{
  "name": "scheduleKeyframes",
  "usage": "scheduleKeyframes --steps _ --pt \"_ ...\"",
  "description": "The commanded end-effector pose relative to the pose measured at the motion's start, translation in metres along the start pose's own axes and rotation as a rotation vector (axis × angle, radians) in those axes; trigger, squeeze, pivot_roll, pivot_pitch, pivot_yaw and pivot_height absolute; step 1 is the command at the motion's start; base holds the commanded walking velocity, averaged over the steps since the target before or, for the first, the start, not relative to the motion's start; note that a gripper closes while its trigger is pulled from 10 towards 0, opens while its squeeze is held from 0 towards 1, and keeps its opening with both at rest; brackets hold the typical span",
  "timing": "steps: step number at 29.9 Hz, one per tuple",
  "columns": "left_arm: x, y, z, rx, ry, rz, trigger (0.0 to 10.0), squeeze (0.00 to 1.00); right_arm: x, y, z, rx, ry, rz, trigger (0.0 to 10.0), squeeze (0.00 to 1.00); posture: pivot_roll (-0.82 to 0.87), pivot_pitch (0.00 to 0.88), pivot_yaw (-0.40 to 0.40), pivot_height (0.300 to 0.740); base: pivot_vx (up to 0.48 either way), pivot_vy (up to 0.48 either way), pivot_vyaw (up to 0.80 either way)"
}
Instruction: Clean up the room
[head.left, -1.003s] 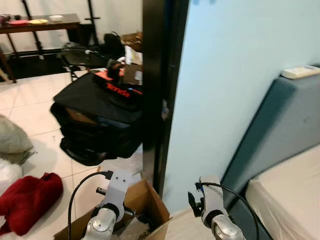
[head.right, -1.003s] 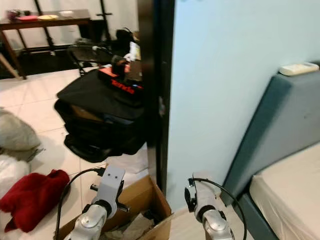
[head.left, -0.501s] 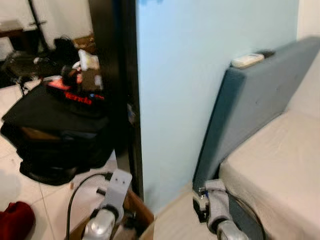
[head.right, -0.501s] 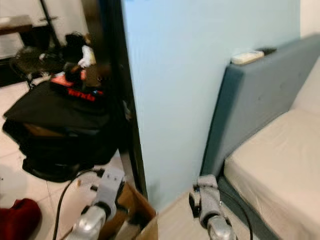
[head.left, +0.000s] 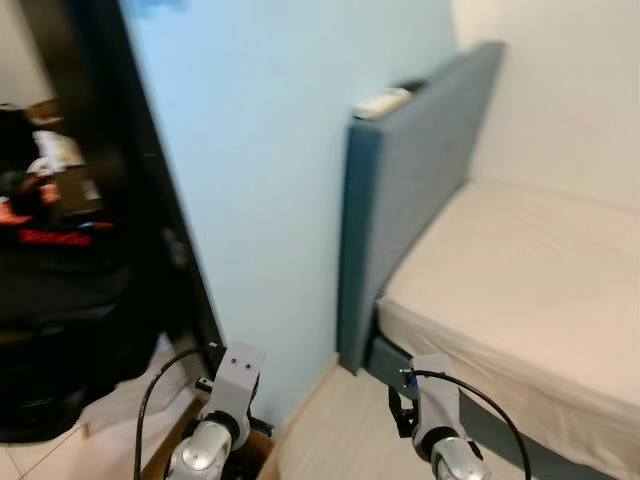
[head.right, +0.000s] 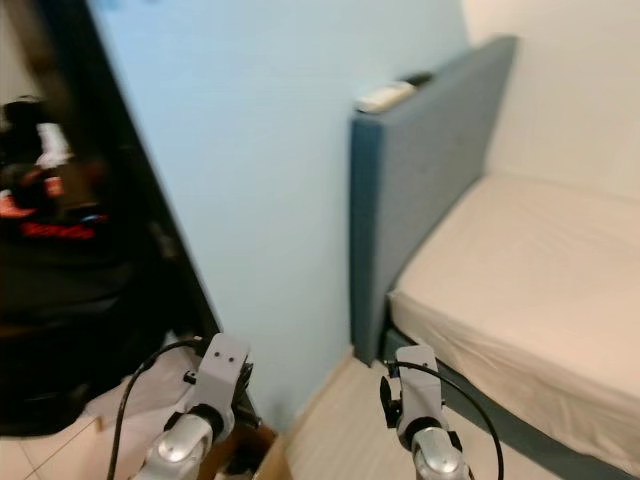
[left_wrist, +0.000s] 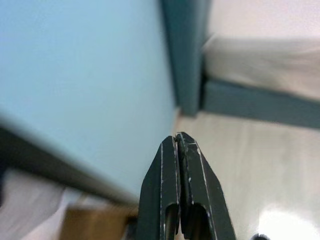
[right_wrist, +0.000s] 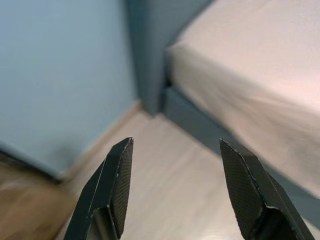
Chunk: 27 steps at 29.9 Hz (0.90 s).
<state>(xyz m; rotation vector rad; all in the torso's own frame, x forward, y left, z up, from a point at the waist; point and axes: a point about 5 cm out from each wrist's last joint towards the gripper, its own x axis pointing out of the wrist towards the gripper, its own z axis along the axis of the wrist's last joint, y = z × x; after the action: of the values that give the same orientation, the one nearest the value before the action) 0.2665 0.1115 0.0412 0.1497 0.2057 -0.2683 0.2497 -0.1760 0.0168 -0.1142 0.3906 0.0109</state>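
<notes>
No writing can be read: a black label with red letters sits on the black bag (head.left: 60, 290) at the far left, but it is smeared by blur. The bag itself is a dark mass behind the black door frame (head.left: 130, 190), its outline hard to make out.

A pale blue wall (head.left: 260, 170) — smooth and matte — fills the middle. Against it stands the bed's headboard (head.left: 410, 190), a tall slab in grey-blue woven fabric. On its top edge lie a white remote (head.right: 385, 97) and a darker small object beyond it, too blurred to tell. The mattress (head.left: 530, 270) under a cream sheet runs off the right edge, on a grey-blue base. The floor (head.right: 340, 430) beside the bed is light wood grain.

A corner of a brown cardboard box (left_wrist: 92, 222) peeks beside the wall's foot, mostly cut off.

Both arms hang low. The left gripper (left_wrist: 177, 142) has its black fingers pressed together, holding nothing. The right gripper (right_wrist: 175, 145) has its fingers spread wide over the floor near the bed base — empty.
</notes>
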Motion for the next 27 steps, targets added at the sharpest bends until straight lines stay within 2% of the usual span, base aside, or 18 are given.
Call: scheduleKeyframes --steps 1,8,13,17,27 --pt "-0.003 0.004 -0.006 0.0 0.022 0.014 10.0 0.0 -0.001 0.005 0.0 0.0 -0.003 0.008 10.0 0.0 -0.02 0.058 0.039 0.74 0.0 0.0 -0.8" --pt "-0.002 0.007 -0.008 -0.027 0.033 0.057 10.0 0.0 -0.001 0.005 0.003 -0.017 -0.018 0.004 10.0 0.0 -0.02 0.06 0.038 0.74 0.0 0.0 -0.8" --pt "-0.002 0.01 -0.007 -0.045 0.028 0.078 10.0 0.0 -0.001 0.003 0.011 -0.049 -0.076 -0.014 10.0 0.0 -0.02 0.062 0.039 0.74 0.0 0.0 -0.8" --pt "-0.002 0.011 -0.004 -0.058 0.007 0.082 10.0 0.0 -0.001 0.002 0.018 -0.05 -0.132 -0.018 10.0 0.0 -0.02 0.063 0.039 0.74 0.0 0.0 -0.8" --pt "-0.002 0.008 0.004 -0.103 -0.051 0.07 10.0 0.0 -0.003 0.004 0.022 -0.074 -0.16 0.0 10.0 0.0 -0.02 0.065 0.034 0.74 0.0 0.0 -0.8"
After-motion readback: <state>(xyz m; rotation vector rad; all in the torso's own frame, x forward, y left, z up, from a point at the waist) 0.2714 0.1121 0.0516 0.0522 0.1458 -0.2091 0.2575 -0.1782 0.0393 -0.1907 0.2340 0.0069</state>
